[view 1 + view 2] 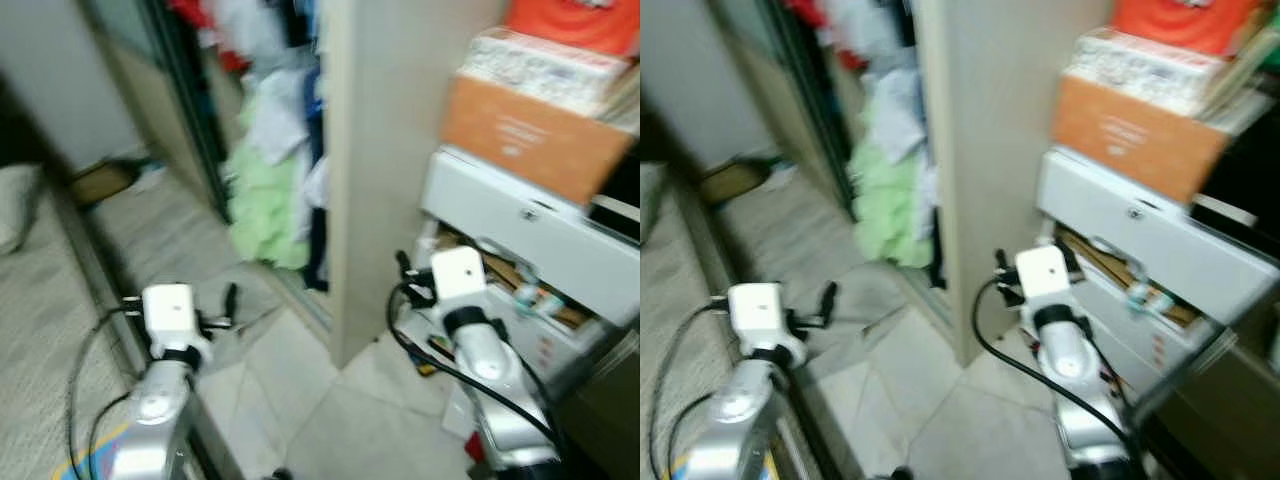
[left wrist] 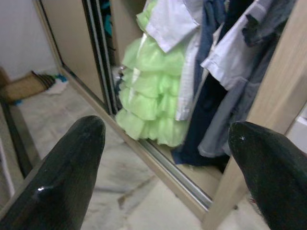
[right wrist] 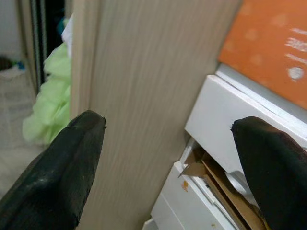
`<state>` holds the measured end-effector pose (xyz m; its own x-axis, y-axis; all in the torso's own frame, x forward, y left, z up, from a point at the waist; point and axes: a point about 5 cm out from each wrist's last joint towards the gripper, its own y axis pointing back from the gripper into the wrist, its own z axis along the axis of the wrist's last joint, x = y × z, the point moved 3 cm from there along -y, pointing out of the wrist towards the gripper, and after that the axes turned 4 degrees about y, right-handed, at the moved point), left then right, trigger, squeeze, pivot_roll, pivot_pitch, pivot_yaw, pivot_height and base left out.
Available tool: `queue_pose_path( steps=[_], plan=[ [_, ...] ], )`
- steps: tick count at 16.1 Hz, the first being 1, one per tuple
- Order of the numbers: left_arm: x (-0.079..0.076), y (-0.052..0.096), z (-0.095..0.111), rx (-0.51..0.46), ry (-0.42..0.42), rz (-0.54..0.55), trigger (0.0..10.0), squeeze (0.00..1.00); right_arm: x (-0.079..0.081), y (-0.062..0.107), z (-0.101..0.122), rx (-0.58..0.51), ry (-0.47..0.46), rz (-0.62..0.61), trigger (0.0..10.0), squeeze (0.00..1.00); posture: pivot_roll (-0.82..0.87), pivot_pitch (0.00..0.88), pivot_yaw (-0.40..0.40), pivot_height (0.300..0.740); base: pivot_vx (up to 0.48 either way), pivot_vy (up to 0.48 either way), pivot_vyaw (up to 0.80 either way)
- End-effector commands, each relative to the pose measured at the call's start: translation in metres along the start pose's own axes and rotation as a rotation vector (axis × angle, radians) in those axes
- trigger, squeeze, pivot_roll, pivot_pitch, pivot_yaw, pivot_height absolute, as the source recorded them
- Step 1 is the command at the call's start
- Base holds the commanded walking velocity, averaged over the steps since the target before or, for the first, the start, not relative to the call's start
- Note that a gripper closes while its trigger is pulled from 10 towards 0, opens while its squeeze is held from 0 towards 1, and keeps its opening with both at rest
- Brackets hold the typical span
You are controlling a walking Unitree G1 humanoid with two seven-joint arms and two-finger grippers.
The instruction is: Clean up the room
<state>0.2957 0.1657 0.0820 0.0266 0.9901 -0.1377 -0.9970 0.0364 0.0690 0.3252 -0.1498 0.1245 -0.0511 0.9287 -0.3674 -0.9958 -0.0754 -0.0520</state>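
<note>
Both our pincers ride empty with their fingers spread wide: the left pincer (image 2: 165, 158) is raised over the pale tiled floor (image 1: 300, 400), and the right pincer (image 3: 168, 163) is raised close to the wardrobe's wooden side panel (image 1: 385, 150). Beyond and left of the left pincer, small clutter (image 1: 105, 180) lies on the floor against the far wall, too blurred for us to name. Straight ahead of it a frilly green dress (image 2: 151, 103) hangs in the open wardrobe (image 1: 270, 120), long axis vertical, hem pointing down and bulging over the sliding-door track (image 2: 168, 165). Just beyond the right pincer white drawers (image 1: 530, 230) stand pulled out with cardboard and small items (image 1: 530, 295) spilling, under an orange box (image 1: 530, 130). We judge that the head views' blur means we are moving, so the right pincer could knock the panel or catch a drawer front. No single thing to tidy stands out yet; the dress hem may foul the door if it is slid shut.
</note>
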Motion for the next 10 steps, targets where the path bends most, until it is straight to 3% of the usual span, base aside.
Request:
queue_pose_path(
  steps=[1, 7, 10],
  plan=[
    [0.0071, 0.0001, 0.0015, -0.003, -0.02, 0.016, 10.0, 0.0, 0.0027, -0.0008, 0.0042, -0.011, -0.013, 0.001, 10.0, 0.0, -0.07, 0.102, 0.008, 0.74, 0.0, 0.0, 0.8],
    [0.0064, -0.0003, 0.0017, -0.005, -0.023, 0.021, 10.0, 0.0, 0.0025, -0.0007, 0.003, -0.009, -0.011, 0.001, 10.0, 0.0, -0.07, 0.101, 0.008, 0.74, 0.0, 0.0, 0.8],
    [0.0047, 0.0005, 0.0014, -0.004, -0.014, 0.005, 10.0, 0.0, 0.0031, -0.0007, 0.0033, -0.012, -0.018, 0.005, 10.0, 0.0, -0.07, 0.101, 0.008, 0.74, 0.0, 0.0, 0.33]
  ],
)
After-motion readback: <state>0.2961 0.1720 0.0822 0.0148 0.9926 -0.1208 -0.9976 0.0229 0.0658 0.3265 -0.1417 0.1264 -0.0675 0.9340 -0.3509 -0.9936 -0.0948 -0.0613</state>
